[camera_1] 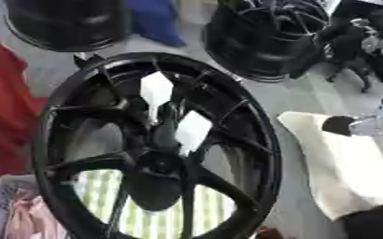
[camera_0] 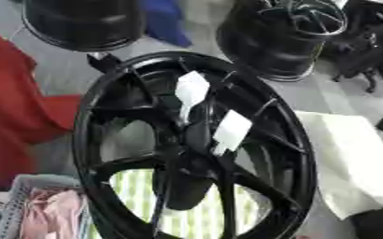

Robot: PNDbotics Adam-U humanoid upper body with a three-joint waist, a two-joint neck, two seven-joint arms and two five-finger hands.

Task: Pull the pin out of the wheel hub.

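At the right edge of the right eye view a dark, silver-jointed part, likely the right hand [camera_1: 366, 125], hovers over a pale cloth [camera_1: 342, 172]; whether its fingers are spread or curled I cannot tell, and the left hand shows in neither view. The black wheel hub [camera_0: 193, 149] fills the middle, tilted, spokes running to its centre. Two white tags [camera_0: 191, 89] stand on the spokes just above the centre; which piece is the pin I cannot tell. A green-striped surface [camera_0: 199, 219] shows through the spokes. More black wheels [camera_0: 286, 37] stand behind, red fabric [camera_0: 11, 107] lies left, and a basket [camera_0: 31, 205] with pink cloth sits at lower left.
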